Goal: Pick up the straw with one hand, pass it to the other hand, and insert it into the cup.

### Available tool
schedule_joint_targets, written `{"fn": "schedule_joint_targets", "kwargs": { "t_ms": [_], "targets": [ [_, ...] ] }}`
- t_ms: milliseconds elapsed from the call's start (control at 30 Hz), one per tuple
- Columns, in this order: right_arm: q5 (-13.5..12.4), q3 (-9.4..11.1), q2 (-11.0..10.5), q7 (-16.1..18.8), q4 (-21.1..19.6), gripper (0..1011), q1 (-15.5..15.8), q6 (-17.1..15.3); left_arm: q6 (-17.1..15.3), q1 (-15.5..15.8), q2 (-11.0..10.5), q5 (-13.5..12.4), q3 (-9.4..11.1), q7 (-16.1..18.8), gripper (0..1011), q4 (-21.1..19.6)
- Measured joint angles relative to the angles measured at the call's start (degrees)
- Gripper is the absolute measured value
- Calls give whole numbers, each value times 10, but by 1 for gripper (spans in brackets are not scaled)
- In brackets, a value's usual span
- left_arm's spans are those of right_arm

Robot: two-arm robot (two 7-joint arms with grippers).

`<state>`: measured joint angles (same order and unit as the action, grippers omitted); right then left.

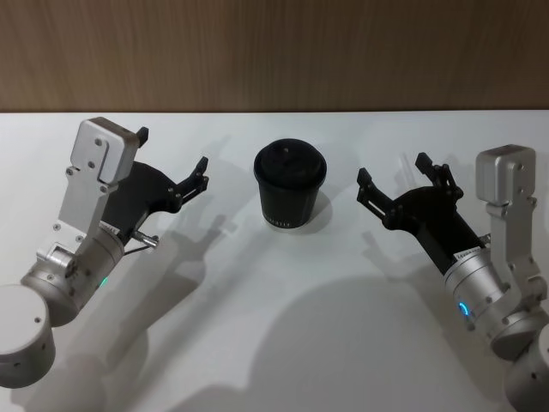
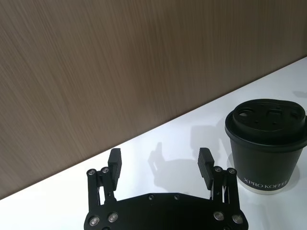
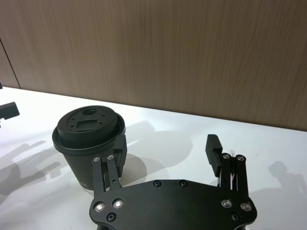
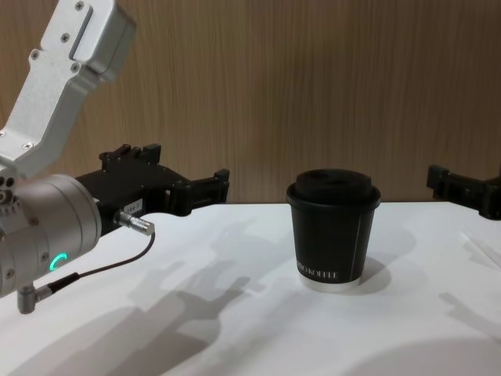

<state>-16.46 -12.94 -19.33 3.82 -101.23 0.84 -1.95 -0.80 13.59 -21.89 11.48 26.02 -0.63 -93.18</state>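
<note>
The cup (image 1: 290, 193) is flanked by the left gripper (image 1: 172, 148) and right gripper (image 1: 393, 168), both spread and empty. Pick-up is judged not yet begun, so the straw must be grasped first.

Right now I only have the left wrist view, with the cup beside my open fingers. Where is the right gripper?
Observer: In the head view the right gripper hovers on the opposite side of the cup from the left gripper, not touching it.
Operator: Open or shut?
Observer: Its fingers are open with nothing between them, and they point toward the cup.
</note>
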Motion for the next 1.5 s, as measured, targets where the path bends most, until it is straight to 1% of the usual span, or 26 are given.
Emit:
{"fn": "schedule_joint_targets", "kwargs": {
  "t_ms": [400, 600, 767, 967, 1233, 1500],
  "targets": [
    [2, 2, 0, -1, 0, 1002, 0, -1, 0, 0, 0, 0, 0, 0, 1003, 0],
    [14, 9, -4, -12, 1, 1004, 2, -9, 0, 0, 0, 0, 0, 0, 1002, 0],
    [28, 19, -9, -26, 4, 1003, 5, -21, 0, 0, 0, 0, 0, 0, 1003, 0],
    [36, 26, -11, -33, 10, 1003, 5, -30, 0, 0, 0, 0, 0, 0, 1003, 0],
    [35, 30, -8, -31, 25, 1004, 0, -38, 0, 0, 0, 0, 0, 0, 1002, 0],
    [28, 33, 1, -22, 44, 1003, -10, -47, 0, 0, 0, 0, 0, 0, 1003, 0]
  ]
}}
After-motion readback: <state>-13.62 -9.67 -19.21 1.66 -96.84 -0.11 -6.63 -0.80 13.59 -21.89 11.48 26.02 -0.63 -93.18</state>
